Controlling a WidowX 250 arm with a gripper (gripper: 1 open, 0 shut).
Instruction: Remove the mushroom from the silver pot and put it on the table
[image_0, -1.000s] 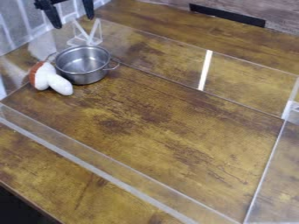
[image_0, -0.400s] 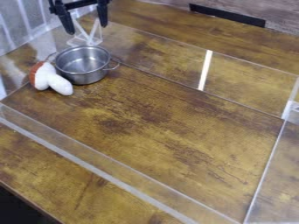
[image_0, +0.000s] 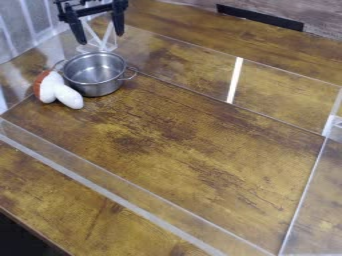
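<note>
Nearest, bare worn table (image_0: 187, 150), crossed by clear acrylic strips (image_0: 114, 195) running diagonally, one glinting at mid-right. Farther back at left, mushroom (image_0: 58, 90) lying on its side on the wood, outside and touching the silver pot (image_0: 94, 72); long axis slanting from upper left to lower right, orange-red cap toward the far left edge, fat white stem toward the viewer. Pot upright, looking empty. Beyond it, gripper (image_0: 94, 22) hanging over the far rim, jaws spread apart, clasping nothing.
</note>
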